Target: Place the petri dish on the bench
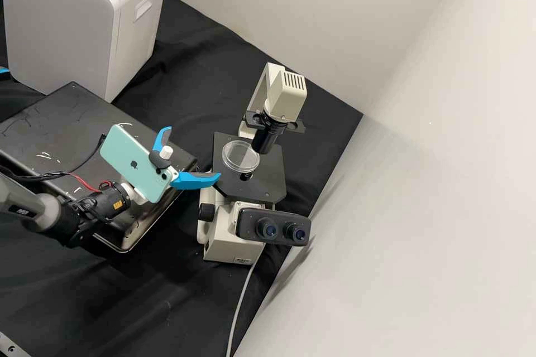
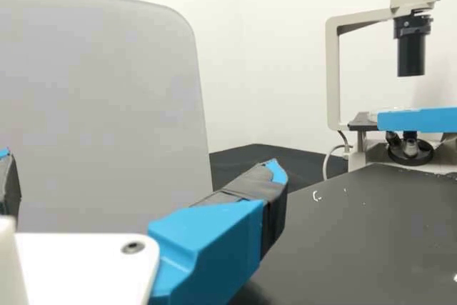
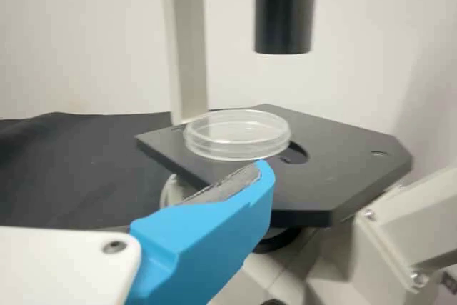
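Closest to my right wrist lens sits one blue finger (image 3: 214, 226), its root cut off by the frame. Just past its tip the petri dish (image 3: 237, 132) lies flat on the black stage (image 3: 335, 169) of the microscope (image 1: 234, 234), untouched.

From the high view my right arm comes in low from the left, forearm near level, with a mint-green block (image 1: 131, 159) on the wrist. My right pincer (image 1: 192, 153) is spread wide and holds nothing. The lower finger reaches the stage's near corner; I cannot tell whether it touches. There the petri dish (image 1: 240, 155) is just beyond the fingertips. Its far rim is partly covered by the black tube (image 1: 262, 139) hanging over it.

My left pincer (image 2: 139, 166) is also parted and empty, poised over a black plate (image 2: 371, 241) on the bench (image 1: 167, 301). One finger (image 2: 228, 233) is plain. The other is a sliver at the frame's edge. A white box (image 2: 93, 105) hides most of what lies beyond. Farther off, my right arm's finger crosses the stage, so the dish there is hard to make out.
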Robot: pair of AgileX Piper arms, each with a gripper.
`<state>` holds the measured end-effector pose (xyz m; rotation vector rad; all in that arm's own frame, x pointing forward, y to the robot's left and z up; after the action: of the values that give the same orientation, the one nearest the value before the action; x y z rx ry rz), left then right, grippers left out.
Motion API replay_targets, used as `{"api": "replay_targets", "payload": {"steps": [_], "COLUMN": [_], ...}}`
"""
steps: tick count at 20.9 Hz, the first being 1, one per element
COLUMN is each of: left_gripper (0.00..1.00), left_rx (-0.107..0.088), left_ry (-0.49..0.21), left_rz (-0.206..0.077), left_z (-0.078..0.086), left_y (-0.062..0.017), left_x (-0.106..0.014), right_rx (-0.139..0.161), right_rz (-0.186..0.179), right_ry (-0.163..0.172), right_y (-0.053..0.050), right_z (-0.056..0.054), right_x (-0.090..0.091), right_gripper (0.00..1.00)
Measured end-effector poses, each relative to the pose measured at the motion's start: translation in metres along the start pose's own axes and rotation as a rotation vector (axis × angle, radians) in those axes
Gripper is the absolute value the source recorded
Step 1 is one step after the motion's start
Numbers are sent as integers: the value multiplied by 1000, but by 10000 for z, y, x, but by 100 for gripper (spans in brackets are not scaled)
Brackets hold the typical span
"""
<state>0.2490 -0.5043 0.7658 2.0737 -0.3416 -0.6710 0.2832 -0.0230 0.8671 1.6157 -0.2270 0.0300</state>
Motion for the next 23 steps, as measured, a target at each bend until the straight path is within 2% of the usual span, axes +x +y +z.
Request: {"api": "replay_targets", "payload": {"steps": [4,6,8,14,19,23], "left_gripper": [100,100,100,100,100,100], "left_rx": [0,0,13,11,11,11], "left_ry": [0,1,1,2,2,2], "left_rz": [0,-4,-5,-9,-9,-9], "left_z": [7,10,10,13,13,13], "left_y": [2,-9,-11,-20,-20,-20], "left_x": [-14,-23,-25,-33,-33,-33], "right_rx": [-1,0,0,7,34,33], "right_rz": [14,20,18,17,28,32], "right_ry": [-10,-8,-10,-13,-20,-35], "right_y": [42,56,55,80,202,245], "right_z": [54,52,54,34,22,61], "right_x": [88,105,107,95,174,270], "right_gripper": [100,100,100,100,100,100]}}
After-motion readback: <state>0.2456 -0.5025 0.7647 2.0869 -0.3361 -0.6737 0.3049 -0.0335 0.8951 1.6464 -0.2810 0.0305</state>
